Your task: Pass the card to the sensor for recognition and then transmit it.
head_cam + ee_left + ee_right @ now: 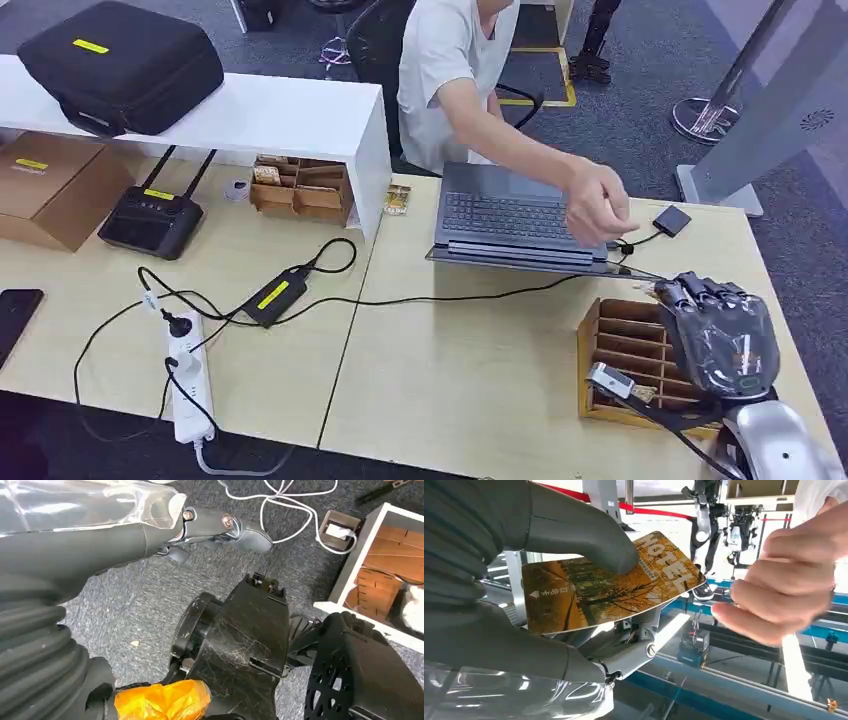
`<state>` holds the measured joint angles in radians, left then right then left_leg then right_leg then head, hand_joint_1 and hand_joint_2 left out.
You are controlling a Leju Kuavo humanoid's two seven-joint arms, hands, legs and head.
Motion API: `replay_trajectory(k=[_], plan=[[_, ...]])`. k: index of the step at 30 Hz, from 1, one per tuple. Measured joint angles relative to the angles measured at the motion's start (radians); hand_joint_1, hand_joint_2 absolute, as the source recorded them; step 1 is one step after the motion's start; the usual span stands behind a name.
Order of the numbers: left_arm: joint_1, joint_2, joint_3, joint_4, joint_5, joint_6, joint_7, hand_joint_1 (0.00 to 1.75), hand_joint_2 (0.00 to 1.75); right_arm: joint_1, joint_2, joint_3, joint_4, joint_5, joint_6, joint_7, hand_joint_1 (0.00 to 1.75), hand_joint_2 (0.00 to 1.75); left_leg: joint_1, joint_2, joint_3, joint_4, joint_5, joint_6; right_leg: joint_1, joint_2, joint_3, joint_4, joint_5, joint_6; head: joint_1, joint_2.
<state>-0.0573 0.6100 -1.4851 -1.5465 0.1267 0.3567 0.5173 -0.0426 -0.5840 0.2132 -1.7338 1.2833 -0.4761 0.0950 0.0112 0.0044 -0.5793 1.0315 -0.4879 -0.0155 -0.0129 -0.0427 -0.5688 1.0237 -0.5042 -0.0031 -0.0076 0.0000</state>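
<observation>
My right hand (720, 335) hovers above the wooden card rack (625, 350) at the table's right side, its back turned to the head camera. In the right wrist view this hand (499, 610) pinches an orange-brown hotel card (609, 585) between thumb and fingers. A person's hand (784, 580) reaches toward the card's free end, with a small gap left between them. From the head view that hand (598, 205) is over the laptop's right corner. The small black sensor (672, 220) lies just beyond, on its cable. My left hand (215, 527) hangs over carpet, fingers loose and holding nothing.
A grey laptop (510, 215) sits mid-table with a person seated behind it. Cables, a power adapter (275, 295) and a white power strip (187, 375) cross the left half. A second wooden rack (300, 188), a black router (152, 220) and a cardboard box (45, 185) stand under the white shelf (290, 120).
</observation>
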Motion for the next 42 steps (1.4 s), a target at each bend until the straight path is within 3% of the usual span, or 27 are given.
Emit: replay_trajectory(k=[6, 10, 14, 19, 22, 32, 42], plan=[[0.000, 0.000, 0.000, 0.000, -0.003, 0.002, 0.003, 0.00, 1.75, 0.009, 0.000, -0.003, -0.001, 0.029, -0.001, 0.022, 1.75, 1.75, 0.000, 0.000, 0.000, 0.000, 0.000, 0.000, 0.000, 0.000, 0.000, 0.000, 0.000, 0.000, 0.000, 0.000], [0.000, -0.003, 0.000, 0.000, -0.008, 0.004, 0.013, 0.00, 1.75, 0.051, -0.003, -0.046, -0.001, 0.044, -0.006, 0.058, 1.75, 1.75, 0.000, -0.001, 0.000, 0.000, 0.000, 0.000, 0.000, -0.001, 0.000, 0.000, 0.000, 0.000, 0.000, 0.000], [0.000, -0.004, 0.000, 0.000, -0.002, 0.004, 0.015, 0.00, 1.75, 0.136, -0.010, -0.165, 0.009, 0.024, -0.024, 0.063, 1.75, 1.75, 0.000, -0.002, -0.001, 0.000, 0.000, 0.000, 0.000, -0.002, 0.000, -0.001, 0.000, 0.000, 0.000, 0.000], [0.000, -0.007, 0.000, 0.000, 0.017, 0.004, 0.013, 0.00, 1.75, 0.236, -0.007, -0.353, 0.036, -0.010, -0.025, 0.021, 1.75, 1.75, 0.000, -0.002, -0.001, 0.000, -0.001, 0.001, 0.000, -0.002, 0.000, -0.001, 0.000, 0.000, 0.000, 0.000], [0.000, -0.008, 0.000, 0.000, 0.021, 0.004, 0.013, 0.00, 1.75, 0.268, -0.001, -0.427, 0.047, -0.008, -0.024, 0.010, 1.75, 1.75, 0.000, 0.000, 0.000, 0.000, -0.001, 0.000, 0.000, 0.000, 0.000, -0.001, 0.000, 0.000, 0.000, 0.000], [-0.004, -0.026, 0.000, 0.019, 0.039, 0.003, 0.000, 0.00, 1.75, 0.338, 0.082, -0.654, 0.106, 0.022, -0.026, -0.076, 1.75, 1.75, 0.000, -0.001, 0.000, 0.000, -0.001, 0.000, 0.000, 0.000, 0.000, -0.001, 0.000, 0.000, 0.000, 0.000], [-0.015, -0.061, 0.000, 0.043, 0.043, 0.002, -0.004, 0.00, 1.75, 0.347, 0.178, -0.749, 0.124, 0.044, -0.026, -0.150, 1.75, 1.75, 0.000, 0.001, 0.001, 0.000, -0.001, 0.000, 0.000, 0.001, -0.001, -0.001, 0.000, 0.000, 0.000, 0.000]])
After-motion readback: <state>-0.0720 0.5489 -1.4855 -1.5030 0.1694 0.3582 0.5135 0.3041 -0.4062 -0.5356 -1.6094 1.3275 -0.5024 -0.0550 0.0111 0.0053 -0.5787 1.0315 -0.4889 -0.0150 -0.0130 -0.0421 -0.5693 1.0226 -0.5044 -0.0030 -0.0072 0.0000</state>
